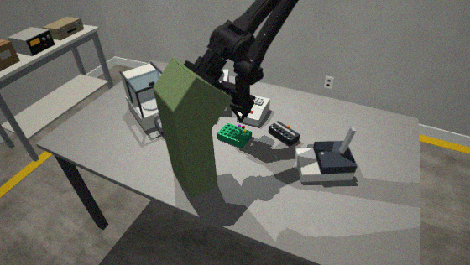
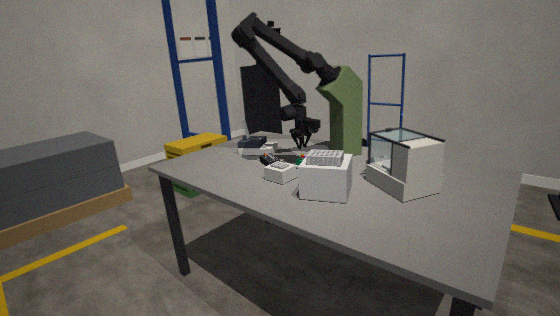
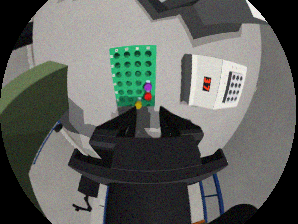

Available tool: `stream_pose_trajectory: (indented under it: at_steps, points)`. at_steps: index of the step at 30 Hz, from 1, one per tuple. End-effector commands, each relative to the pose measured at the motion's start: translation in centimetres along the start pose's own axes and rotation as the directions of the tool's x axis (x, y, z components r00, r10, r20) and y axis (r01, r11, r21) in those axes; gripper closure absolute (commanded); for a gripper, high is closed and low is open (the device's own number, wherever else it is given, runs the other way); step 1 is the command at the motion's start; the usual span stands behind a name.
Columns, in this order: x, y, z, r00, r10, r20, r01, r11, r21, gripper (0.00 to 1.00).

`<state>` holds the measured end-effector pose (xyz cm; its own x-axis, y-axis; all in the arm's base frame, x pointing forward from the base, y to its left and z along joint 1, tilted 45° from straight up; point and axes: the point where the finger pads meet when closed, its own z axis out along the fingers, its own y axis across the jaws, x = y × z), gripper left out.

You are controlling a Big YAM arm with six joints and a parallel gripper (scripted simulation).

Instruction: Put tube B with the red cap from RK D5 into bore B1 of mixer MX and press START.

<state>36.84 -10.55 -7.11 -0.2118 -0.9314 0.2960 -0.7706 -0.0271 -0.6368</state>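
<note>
Gripper [image 1: 240, 116] is hanging above the near end of the green tube rack RK [image 1: 234, 134], fingers part-open with nothing between them — set, I judge, just wide enough to slip over one cap without touching its neighbours. Tube B [image 3: 148, 96], red cap, is sitting in its well between a purple and a yellow cap. The wrist is pointing straight down for a vertical pull.

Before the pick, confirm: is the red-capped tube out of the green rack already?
No: in the wrist view the red-capped tube stands in the green rack, beyond the empty gripper.
</note>
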Motion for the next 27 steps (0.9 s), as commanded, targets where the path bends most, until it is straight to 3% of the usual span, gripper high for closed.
stream_pose_trajectory:
  at_steps: [1,20,24,25,27]
  points:
    - [0.3,0.0,0.8,1.000,-0.007,-0.004,0.007,1.000,0.005,0.64]
    - [0.3,0.1,3.6,1.000,-0.007,-0.003,0.007,1.000,0.005,0.64]
    - [-0.3,-0.1,3.5,1.000,-0.018,0.006,0.018,1.000,0.010,0.64]
    - [0.0,-1.0,2.9,1.000,-0.013,0.002,0.012,0.999,0.033,0.64]
    - [0.0,-1.0,2.9,1.000,-0.011,0.002,0.011,0.999,0.033,0.64]
